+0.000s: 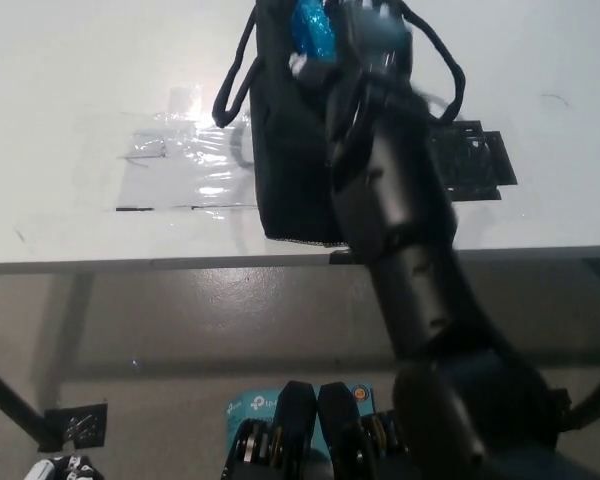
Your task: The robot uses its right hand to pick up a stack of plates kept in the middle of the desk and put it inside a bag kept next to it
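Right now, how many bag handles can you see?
2: one handle loops off the black bag on the left, the other arcs out on the right, past the right hand.

The table (70, 80) is smooth, matt white. Glossy clear tape (185, 165) shines on it. The bag (290, 150) looks like matt black cloth with corded handles. The plates (310, 28) seem glossy blue plastic, though blurred. The arm (400, 230) is semi-gloss black plastic.
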Tool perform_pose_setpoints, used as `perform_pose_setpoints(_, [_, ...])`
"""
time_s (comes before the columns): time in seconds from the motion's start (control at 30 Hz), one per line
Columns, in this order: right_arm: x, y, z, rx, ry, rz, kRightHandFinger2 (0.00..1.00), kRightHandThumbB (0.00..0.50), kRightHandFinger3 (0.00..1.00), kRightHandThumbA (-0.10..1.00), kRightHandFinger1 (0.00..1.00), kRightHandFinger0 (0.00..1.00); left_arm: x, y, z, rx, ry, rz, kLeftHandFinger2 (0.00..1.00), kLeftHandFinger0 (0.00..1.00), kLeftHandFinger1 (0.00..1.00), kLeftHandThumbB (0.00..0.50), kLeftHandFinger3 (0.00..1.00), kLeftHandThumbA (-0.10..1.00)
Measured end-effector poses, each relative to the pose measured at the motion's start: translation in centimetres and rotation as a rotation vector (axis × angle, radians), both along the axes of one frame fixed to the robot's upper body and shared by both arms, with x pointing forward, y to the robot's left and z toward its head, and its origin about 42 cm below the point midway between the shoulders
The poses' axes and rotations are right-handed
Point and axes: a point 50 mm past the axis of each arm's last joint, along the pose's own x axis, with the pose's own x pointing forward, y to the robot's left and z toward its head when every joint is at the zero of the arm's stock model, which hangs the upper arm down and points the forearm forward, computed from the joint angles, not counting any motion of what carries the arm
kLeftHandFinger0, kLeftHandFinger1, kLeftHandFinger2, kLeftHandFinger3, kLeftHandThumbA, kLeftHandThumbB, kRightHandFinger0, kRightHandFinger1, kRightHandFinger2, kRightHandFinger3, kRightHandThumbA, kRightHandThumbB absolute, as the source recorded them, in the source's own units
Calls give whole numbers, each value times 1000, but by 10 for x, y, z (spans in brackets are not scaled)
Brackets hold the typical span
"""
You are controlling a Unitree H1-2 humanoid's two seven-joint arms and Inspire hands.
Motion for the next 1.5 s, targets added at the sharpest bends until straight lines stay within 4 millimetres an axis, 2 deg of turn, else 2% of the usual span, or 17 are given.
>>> perform_pose_setpoints(0.27, [19, -19, 77, 53, 6, 4, 1000, 500, 1000, 1000, 1000, 1000, -4, 0, -4, -3, 16, 5, 170, 0, 0, 500, 141, -100])
perform_pose_setpoints(0.5, [27, -35, 126, 124, 25, 20, 1000, 399, 1000, 957, 1000, 1000, -7, -2, -8, -11, 29, 10, 140, 0, 0, 500, 139, -100])
perform_pose_setpoints(0.57, [25, -40, 142, 185, 14, 33, 1000, 441, 1000, 914, 1000, 1000, -8, -2, -8, -12, 31, 11, 118, 0, 0, 500, 108, -100])
perform_pose_setpoints(0.6, [20, -46, 154, 227, -14, 36, 1000, 381, 1000, 851, 1000, 1000, -8, -2, -8, -12, 32, 12, 105, 0, 0, 500, 98, -100])
perform_pose_setpoints(0.63, [16, -50, 161, 245, -41, 35, 1000, 359, 1000, 882, 1000, 1000, -9, -2, -9, -12, 33, 12, 112, 0, 3, 500, 108, -100])
perform_pose_setpoints(0.77, [3, -67, 161, 293, -118, 18, 1000, 356, 1000, 988, 1000, 1000, -9, -2, -10, -13, 38, 12, 113, 0, 0, 500, 98, -100])
perform_pose_setpoints(0.83, [-1, -77, 144, 313, -126, 4, 1000, 315, 1000, 973, 1000, 1000, -10, -2, -10, -13, 39, 12, 113, 0, 0, 500, 113, -100])
perform_pose_setpoints(0.93, [-5, -96, 101, 352, -109, -30, 1000, 281, 1000, 936, 1000, 1000, -10, -2, -10, -14, 40, 12, 126, 0, 29, 500, 127, -100])
perform_pose_setpoints(1.03, [-14, -120, 38, 395, -53, -77, 1000, 240, 1000, 852, 1000, 1000, -10, -2, -10, -14, 40, 12, 130, 0, 14, 500, 117, -100])
perform_pose_setpoints(1.07, [-19, -129, 16, 409, -32, -97, 1000, 197, 1000, 783, 1000, 1000, -10, -2, -10, -14, 40, 12, 132, 0, 11, 500, 115, -100])
perform_pose_setpoints(1.1, [-24, -139, -7, 422, -9, -117, 1000, 245, 1000, 849, 1000, 1000, -10, -2, -10, -14, 41, 12, 120, 0, 3, 500, 112, -100])
perform_pose_setpoints(1.13, [-31, -148, -30, 433, 18, -139, 1000, 242, 1000, 841, 1000, 1000, -10, -2, -11, -14, 41, 13, 119, 0, 4, 500, 113, -100])
perform_pose_setpoints(1.23, [-61, -177, -97, 467, 87, -205, 1000, 220, 1000, 807, 1000, 1000, -10, -2, -11, -15, 44, 13, 105, 0, 0, 500, 111, -100])
perform_pose_setpoints(1.27, [-81, -192, -134, 482, 133, -241, 1000, 224, 1000, 804, 1000, 1000, -11, -2, -12, -15, 46, 15, 107, 0, 0, 500, 113, -100])
perform_pose_setpoints(1.33, [-111, -209, -178, 498, 194, -282, 1000, 191, 1000, 766, 1000, 1000, -11, -2, -13, -15, 50, 16, 104, 0, 0, 500, 90, -100])
perform_pose_setpoints(1.4, [-142, -223, -216, 509, 249, -311, 1000, 171, 1000, 776, 1000, 1000, -12, -1, -13, -16, 52, 17, 85, 0, 0, 500, 73, -100])
perform_pose_setpoints(1.5, [-181, -236, -255, 537, 314, -341, 1000, 170, 1000, 814, 1000, 1000, -12, -2, -14, -16, 54, 17, 106, 0, 8, 500, 103, -100])
